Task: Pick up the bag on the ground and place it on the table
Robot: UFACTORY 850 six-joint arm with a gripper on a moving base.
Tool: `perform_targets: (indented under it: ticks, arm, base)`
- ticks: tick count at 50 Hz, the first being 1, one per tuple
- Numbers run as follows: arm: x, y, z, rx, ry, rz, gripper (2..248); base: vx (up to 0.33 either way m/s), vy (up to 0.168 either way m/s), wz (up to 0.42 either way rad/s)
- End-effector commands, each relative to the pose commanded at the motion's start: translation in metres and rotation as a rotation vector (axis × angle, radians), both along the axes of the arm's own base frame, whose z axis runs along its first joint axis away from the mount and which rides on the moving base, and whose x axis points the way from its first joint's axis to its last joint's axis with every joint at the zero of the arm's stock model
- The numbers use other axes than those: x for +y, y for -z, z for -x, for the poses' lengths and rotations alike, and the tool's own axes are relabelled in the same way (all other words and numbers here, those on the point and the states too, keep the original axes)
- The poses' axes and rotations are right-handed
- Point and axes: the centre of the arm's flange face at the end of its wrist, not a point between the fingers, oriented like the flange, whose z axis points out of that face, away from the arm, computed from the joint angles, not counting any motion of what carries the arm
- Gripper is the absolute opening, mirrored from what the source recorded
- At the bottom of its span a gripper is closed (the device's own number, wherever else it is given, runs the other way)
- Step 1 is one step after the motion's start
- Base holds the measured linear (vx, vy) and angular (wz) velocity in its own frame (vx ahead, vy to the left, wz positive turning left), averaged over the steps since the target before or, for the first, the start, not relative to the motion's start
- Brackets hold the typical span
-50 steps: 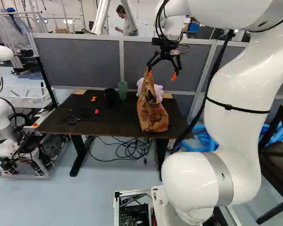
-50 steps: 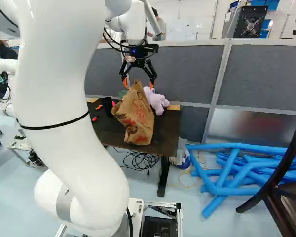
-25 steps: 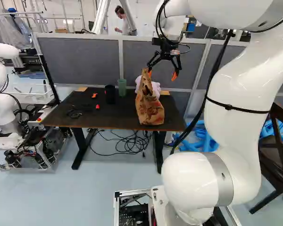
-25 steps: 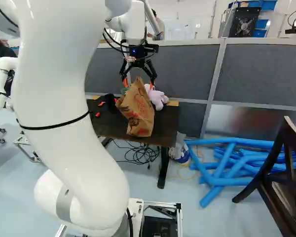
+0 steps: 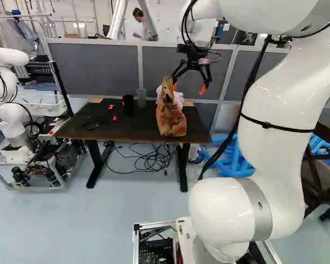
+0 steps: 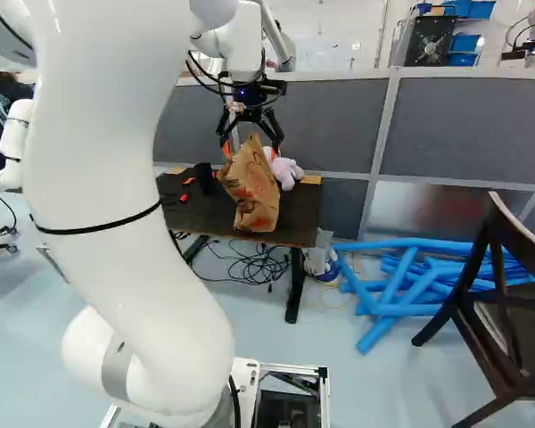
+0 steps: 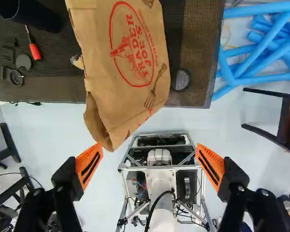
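Nearest you, the arm (image 5: 275,126) leans well out over the floor; if you drive the base while the gripper (image 7: 149,151) is this close to the bag (image 6: 254,187), the arm would carry any snag along. To the right in the right base view, a chair (image 6: 499,325) and blue tubes (image 6: 410,242) could catch the base if you swing that way.

Your gripper is released, its fingers wide apart with nothing between them. One orange pad (image 7: 80,162) is right at the bag's crumpled top, and you can't tell whether it touches. If it does, a sideways move or a careless closing could hook the paper and tip or tear the bag.

The bag stands upright on the table (image 5: 137,126), close to the near edge, so the placing looks done. Being tall and perhaps light, it could topple off that edge if pulled towards you. Lift straight clear before turning away.

Beyond the bag, a pale stuffed toy (image 6: 287,171) sits just behind it. Push the bag forward and you could shove the toy too; knock it sideways and the black cup (image 5: 128,104) or green cup (image 5: 141,98) might go over.
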Motion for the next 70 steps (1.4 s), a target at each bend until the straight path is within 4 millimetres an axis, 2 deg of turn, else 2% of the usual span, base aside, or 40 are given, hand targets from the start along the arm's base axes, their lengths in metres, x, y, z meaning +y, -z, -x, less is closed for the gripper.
perform_targets:
  ticks: [37,70]
  arm:
    - [0.0000,0.0000,0.0000,0.000,0.000,0.000,247]
    - [0.0000,0.0000,0.0000,0.000,0.000,0.000,247]
  base:
    - [-0.175,-0.008,-0.006]
    - [-0.014,0.000,0.000]
